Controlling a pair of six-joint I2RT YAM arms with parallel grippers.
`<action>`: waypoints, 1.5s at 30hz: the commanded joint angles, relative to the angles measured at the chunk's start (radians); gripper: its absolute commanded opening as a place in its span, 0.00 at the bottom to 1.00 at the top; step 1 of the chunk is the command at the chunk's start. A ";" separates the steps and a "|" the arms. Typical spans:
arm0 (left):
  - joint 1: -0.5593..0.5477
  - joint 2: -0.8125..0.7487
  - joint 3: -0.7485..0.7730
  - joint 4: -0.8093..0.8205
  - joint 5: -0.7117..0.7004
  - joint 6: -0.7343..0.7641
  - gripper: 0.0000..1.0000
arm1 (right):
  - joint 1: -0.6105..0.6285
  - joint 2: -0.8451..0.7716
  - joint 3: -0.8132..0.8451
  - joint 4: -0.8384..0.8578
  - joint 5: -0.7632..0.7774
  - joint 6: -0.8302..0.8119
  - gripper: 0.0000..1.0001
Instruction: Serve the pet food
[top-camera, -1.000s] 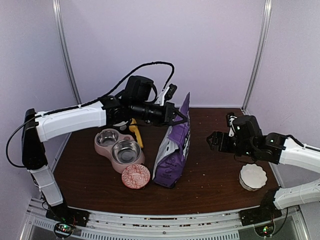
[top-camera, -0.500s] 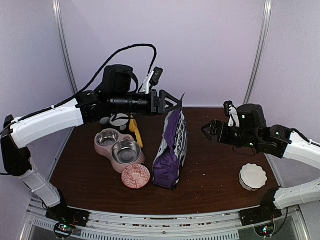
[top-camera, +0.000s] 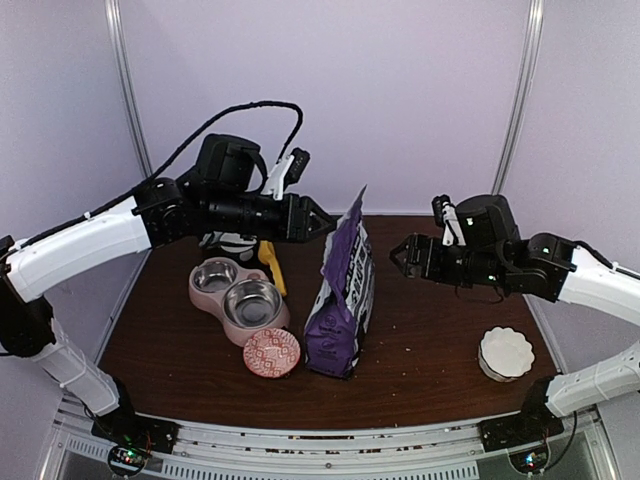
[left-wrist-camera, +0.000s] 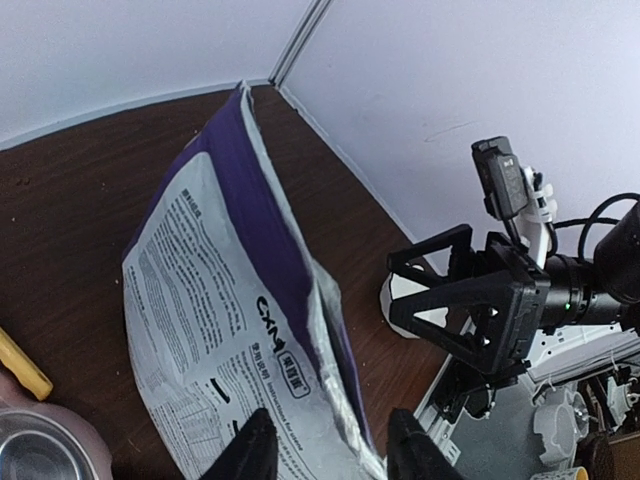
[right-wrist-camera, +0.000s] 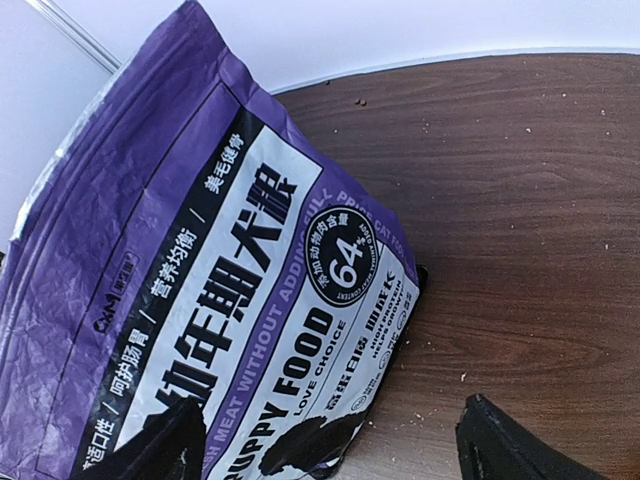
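The purple puppy-food bag (top-camera: 342, 290) stands upright mid-table with its top edge open; the pet food itself is hidden inside it. My left gripper (top-camera: 320, 219) hovers just left of the bag's top, open, holding nothing. In the left wrist view the bag's (left-wrist-camera: 230, 300) silver-lined mouth lies below the left gripper (left-wrist-camera: 330, 455). My right gripper (top-camera: 400, 256) hangs to the bag's right, open and empty, apart from it. The right wrist view shows the printed front of the bag (right-wrist-camera: 220, 310) beyond the right gripper (right-wrist-camera: 335, 445).
A pink double feeder (top-camera: 238, 298) with two steel bowls sits left of the bag, a yellow scoop (top-camera: 271, 265) behind it. A pink patterned dish (top-camera: 271, 352) lies near the front. A white scalloped dish (top-camera: 505, 352) sits at the right. Crumbs dot the table.
My left gripper has let go of the bag's top, opened and drawn back up and left. The bag has settled more upright. My right gripper has moved left toward the bag.
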 joint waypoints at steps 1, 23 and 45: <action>0.004 0.015 0.030 -0.015 -0.003 0.020 0.37 | 0.017 0.017 0.039 -0.031 0.034 0.005 0.89; 0.004 0.057 0.015 0.037 0.085 0.001 0.29 | 0.035 0.046 0.075 -0.075 0.073 -0.005 0.88; 0.004 0.073 -0.004 0.125 0.181 -0.022 0.12 | 0.042 0.078 0.185 0.006 -0.016 0.054 0.87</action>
